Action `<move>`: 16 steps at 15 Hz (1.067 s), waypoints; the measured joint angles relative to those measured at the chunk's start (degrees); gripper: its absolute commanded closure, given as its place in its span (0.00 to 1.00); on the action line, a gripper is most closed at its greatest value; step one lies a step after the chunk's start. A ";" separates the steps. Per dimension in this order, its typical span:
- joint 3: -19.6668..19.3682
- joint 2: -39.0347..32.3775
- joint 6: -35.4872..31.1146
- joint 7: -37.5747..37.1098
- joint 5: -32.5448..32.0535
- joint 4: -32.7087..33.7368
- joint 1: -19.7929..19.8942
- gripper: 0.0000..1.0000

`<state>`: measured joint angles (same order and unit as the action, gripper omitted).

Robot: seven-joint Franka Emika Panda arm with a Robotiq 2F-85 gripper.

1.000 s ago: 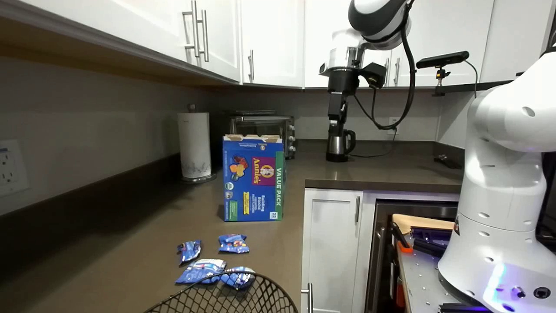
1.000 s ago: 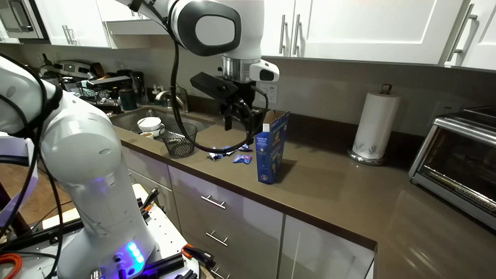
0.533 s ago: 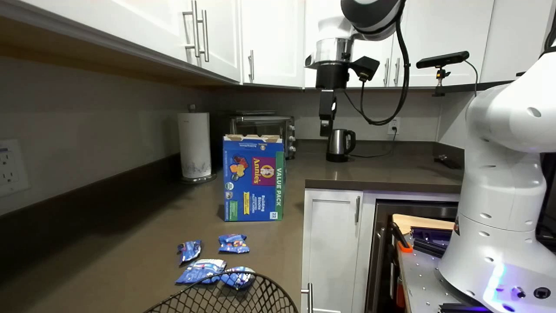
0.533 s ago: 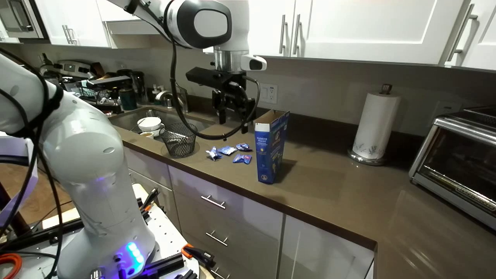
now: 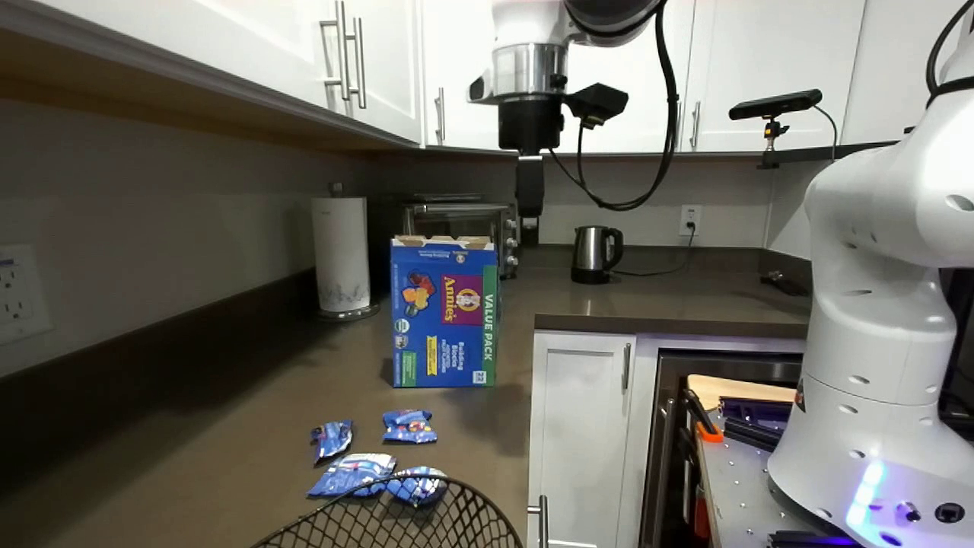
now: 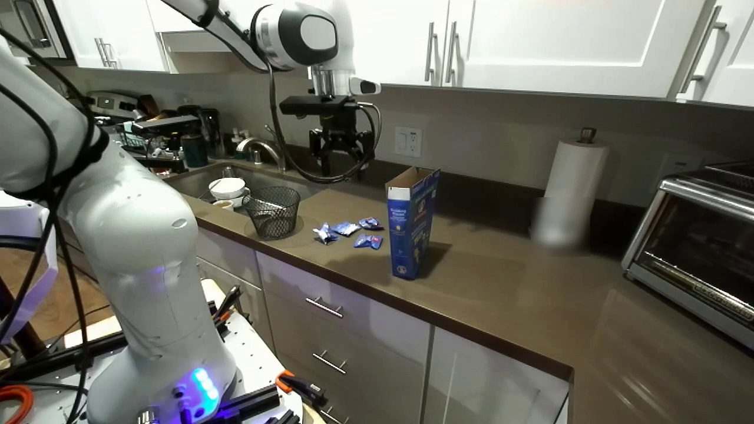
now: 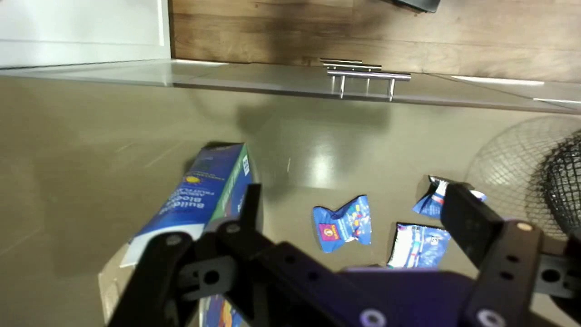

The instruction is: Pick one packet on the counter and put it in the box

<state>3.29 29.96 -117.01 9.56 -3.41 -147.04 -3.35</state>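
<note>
Several blue packets lie on the counter (image 5: 259, 464), in both exterior views. The packet nearest the box (image 5: 409, 426) also shows in an exterior view (image 6: 368, 241) and, face up between my fingers, in the wrist view (image 7: 343, 223). Two more packets (image 7: 420, 247) (image 7: 429, 204) lie by the right finger; the remaining one is hidden there. The blue box (image 5: 437, 312) stands upright with its top open (image 6: 406, 229); in the wrist view it is behind the left finger (image 7: 199, 181). My gripper (image 7: 354, 195) is open and empty, high above the counter (image 5: 528, 232) (image 6: 341, 168).
A black wire basket (image 6: 272, 215) stands beside the packets and shows at the wrist view's right edge (image 7: 565, 181). A paper-towel roll (image 5: 342, 255), toaster oven (image 6: 701, 253) and kettle (image 5: 593, 255) stand on the counter. Upper cabinets (image 5: 475, 68) hang above. A sink (image 6: 200, 182) lies beyond the basket.
My open gripper has moved in the air over the counter, leftward in both exterior views, and looks a little higher relative to the box. The packets and box have not moved.
</note>
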 measured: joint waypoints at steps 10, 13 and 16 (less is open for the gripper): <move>2.58 -22.28 -11.90 0.70 -6.34 8.67 -2.50 0.00; 2.61 -27.80 -18.06 1.67 -6.31 10.22 -2.95 0.00; 2.91 -32.26 -23.53 2.27 -6.36 10.67 -3.06 0.00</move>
<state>6.20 -2.30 -140.53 11.83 -9.77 -136.37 -6.41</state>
